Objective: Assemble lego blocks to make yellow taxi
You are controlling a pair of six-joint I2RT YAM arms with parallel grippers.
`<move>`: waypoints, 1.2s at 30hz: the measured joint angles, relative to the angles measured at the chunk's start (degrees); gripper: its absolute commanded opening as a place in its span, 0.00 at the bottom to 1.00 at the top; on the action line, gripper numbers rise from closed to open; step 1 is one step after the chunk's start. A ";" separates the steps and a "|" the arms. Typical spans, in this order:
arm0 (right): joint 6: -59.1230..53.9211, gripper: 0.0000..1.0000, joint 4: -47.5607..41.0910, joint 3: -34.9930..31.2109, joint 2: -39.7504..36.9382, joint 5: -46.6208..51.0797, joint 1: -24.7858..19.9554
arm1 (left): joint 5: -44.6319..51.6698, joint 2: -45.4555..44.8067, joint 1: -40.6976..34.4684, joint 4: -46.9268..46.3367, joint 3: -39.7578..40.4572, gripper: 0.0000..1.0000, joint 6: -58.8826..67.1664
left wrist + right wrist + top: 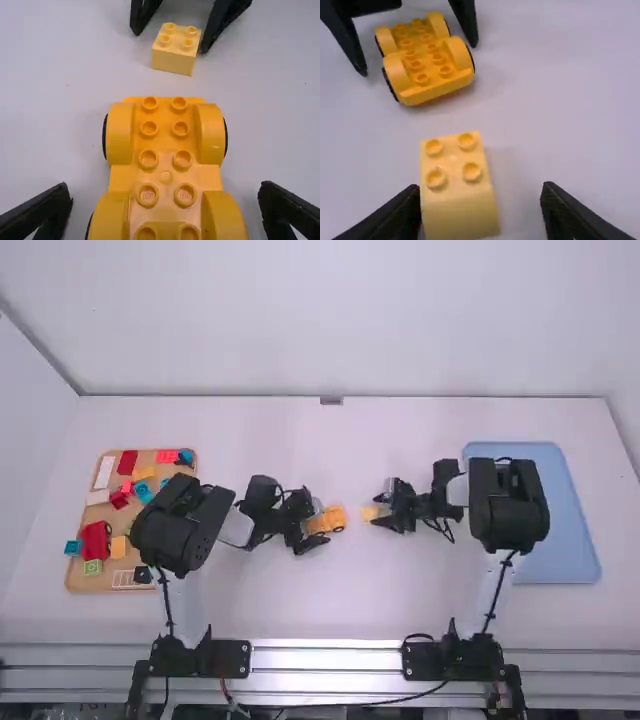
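While both arms reach in toward the middle of the bench [345, 610], the left gripper [318, 523] has its fingers apart on either side of the orange-yellow wheeled car base [165, 172], with a gap between each finger and the base. The base stands upright on the bench, studs up, two rows of them running between its rounded wheel arches, with the edges of black wheels showing beneath. The right gripper [376, 511] is also spread, around a paler yellow two-by-two brick [176, 49] that sits studs up on the bench; one finger is right by the brick's side, though whether they touch I cannot tell, and the other is well clear. That brick lies near one end of the car base, apart from it. At the left, a wooden tray [98, 512] holds loose bricks in red, white, blue, green and yellow; at the right, a blue tray [572, 540] lies partly under the right arm.
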 measured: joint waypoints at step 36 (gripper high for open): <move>-6.25 0.27 -9.66 3.37 1.05 0.11 1.20 | 1.36 0.00 0.02 -1.18 0.02 0.81 0.85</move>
